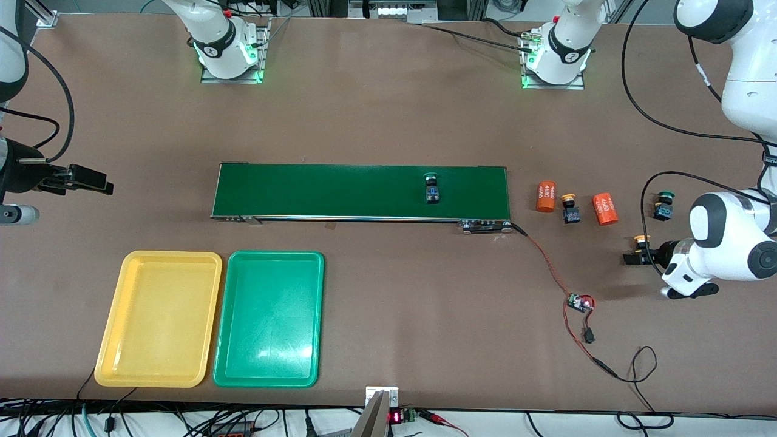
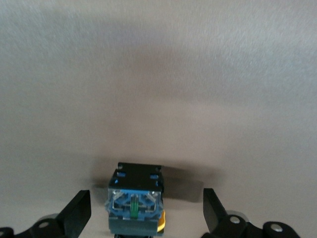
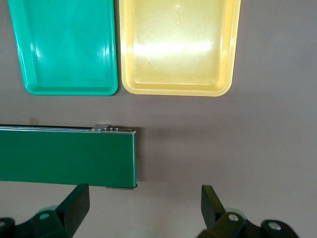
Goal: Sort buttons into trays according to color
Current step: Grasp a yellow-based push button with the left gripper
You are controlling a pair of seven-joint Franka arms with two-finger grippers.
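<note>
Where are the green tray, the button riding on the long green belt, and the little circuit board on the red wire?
green tray point(image 1: 243, 315): front view, bare floor.
green button on the belt point(image 1: 431, 190): front view, its body.
circuit board point(image 1: 580, 302): front view, board's middle.

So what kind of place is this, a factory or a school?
Most likely a robot lab or test bench, not a real factory. Two white robot arms are bolted to a brown table, a short dark-green conveyor belt carries just one small green-capped push-button switch, and loose cables trail around.

A dark-green conveyor belt point(image 1: 358, 191) mid-table — two orange cylinders point(image 1: 546, 196) and a small circuit board point(image 1: 580, 302) toward the left arm's end
</note>
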